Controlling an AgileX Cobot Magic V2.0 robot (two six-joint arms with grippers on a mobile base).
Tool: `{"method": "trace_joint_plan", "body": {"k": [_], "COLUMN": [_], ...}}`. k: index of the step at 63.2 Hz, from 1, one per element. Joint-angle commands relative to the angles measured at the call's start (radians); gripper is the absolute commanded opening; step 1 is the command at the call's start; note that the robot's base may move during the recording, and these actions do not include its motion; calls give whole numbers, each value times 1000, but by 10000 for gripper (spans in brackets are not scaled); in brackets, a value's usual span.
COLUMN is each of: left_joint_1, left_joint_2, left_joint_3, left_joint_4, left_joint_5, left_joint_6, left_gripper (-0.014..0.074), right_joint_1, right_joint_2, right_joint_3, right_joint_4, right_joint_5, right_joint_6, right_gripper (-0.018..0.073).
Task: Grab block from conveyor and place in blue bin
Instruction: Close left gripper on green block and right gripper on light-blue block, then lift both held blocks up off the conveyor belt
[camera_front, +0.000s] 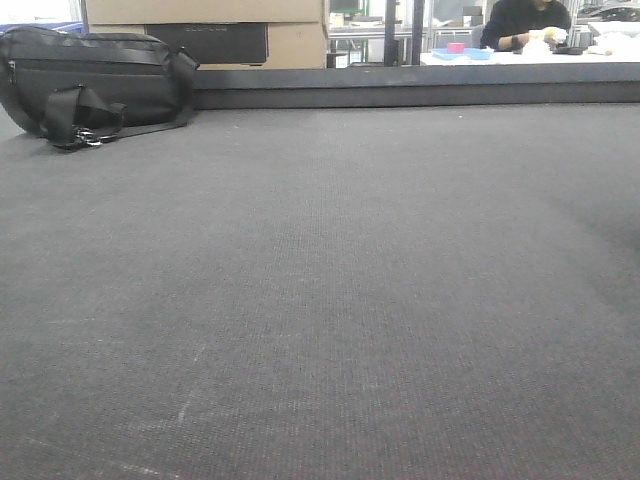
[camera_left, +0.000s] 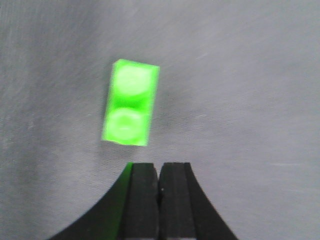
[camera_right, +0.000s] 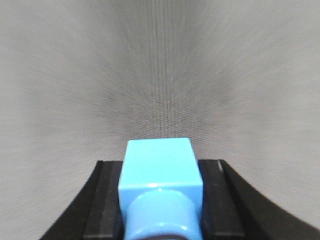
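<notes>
- Right gripper (camera_right: 160, 172): closed on blue block (camera_right: 159, 161), pinched betw. both pads, round stud facing cam; only blurred conveyor (camera_right: 160, 75) beneath, so prob. mid-carry.
- Left gripper (camera_left: 159, 172): tips pressed together, no gap, nothing held.
- Green block (camera_left: 130, 102): flat on conveyor, studs up, just ahead of left tips, slightly skewed, not touching them.
- Blue bin: not in any view; can't tell how far off.
- Front cam: black bag (camera_front: 95, 85) at far-left edge of conveyor, by rim.
- For carry: hold squeeze steady, block level, no jerks. Grip looks central, but smooth plastic prob. slips if loosened.
- Release only once over bin, low, w/ wrist cam showing blue wall below.
- For green one: open left fingers wide first, turn wrist to match skew, straddle narrow sides, descend straight; belt maybe moving, so lead it a bit.
</notes>
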Motion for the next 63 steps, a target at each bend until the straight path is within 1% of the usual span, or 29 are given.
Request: {"method": "trace_joint_plan", "body": {"k": [1,6,9,13,14,21,24,27,32,36,40,48,56,59,60,63], "left_joint_1": [9,9,9,9,9,9,9,9,9,9,9,9,9,9,9,9], "left_joint_2": [44,67,79,90,94,120,134,152,178,203,244,316,336,332,329,318], "left_joint_3": [-18,-20,-20,-20,-20,-20,-20,-20,-20,-20,-20,-20,-20,-27,-31,-44], "left_joint_4": [2,7,11,27,30,55,71,89,83,67,67,67,79,84,84,84], "left_joint_5": [-12,-20,-37,-69,-77,-121,-136,-151,-156,-156,-162,-157,-169,-172,-172,-168], "left_joint_6": [63,108,112,113,113,113,113,113,113,113,113,113,113,113,113,113], "left_gripper": [-111,-100,-61,28,69,269,325,405,441,439,419,340,194,101,88,11], "right_joint_1": [-1,-1,-1,-1,-1,-1,-1,-1,-1,-1,-1,-1,-1,-1,-1,-1], "right_joint_2": [-76,-117,-129,-139,-139,-139,-139,-139,-139,-139,-139,-139,-139,-139,-139,-139], "right_joint_3": [-6,-6,-6,-6,-6,-6,-6,-6,-6,-6,-6,-6,-6,-6,-6,-6], "right_joint_4": [9,19,27,34,37,49,55,59,59,59,63,70,70,70,69,69], "right_joint_5": [-28,-40,-44,-44,-44,-47,-49,-49,-49,-51,-56,-57,-57,-57,-55,-55], "right_joint_6": [-3,-3,-3,-3,-3,-3,-3,-3,-3,-3,-3,-3,-3,-3,-3,-3], "right_gripper": [-162,-162,-162,-162,-162,-162,-162,-162,-162,-162,-162,-162,-162,-162,-162,-162]}}
